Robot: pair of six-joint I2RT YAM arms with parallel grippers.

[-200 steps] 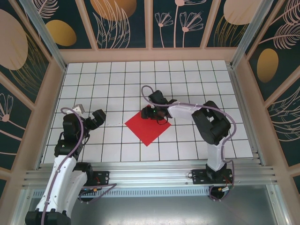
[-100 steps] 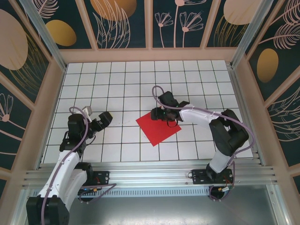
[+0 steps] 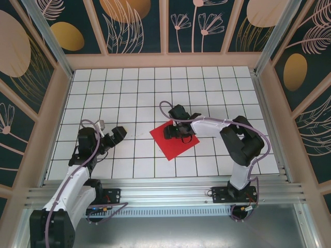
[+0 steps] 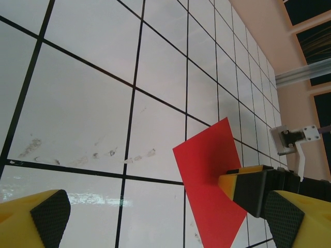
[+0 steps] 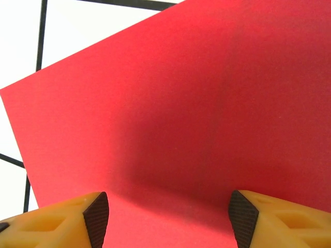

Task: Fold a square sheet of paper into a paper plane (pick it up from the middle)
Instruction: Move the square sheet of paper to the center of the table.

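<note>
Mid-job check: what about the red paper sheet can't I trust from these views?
Top external: right gripper covers part of the square red paper sheet's far side.
Right wrist: sheet runs off the frame; fingertip contact unclear.
Left wrist: right gripper's finger hides the sheet's right-hand part.

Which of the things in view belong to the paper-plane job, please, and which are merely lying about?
Job in hand:
- square sheet of paper, lying flat and unfolded
- right claw, open, low over the sheet
- left claw, open, off to the side of the sheet

Not part of it:
- tiled table
- floral walls
- metal rail
</note>
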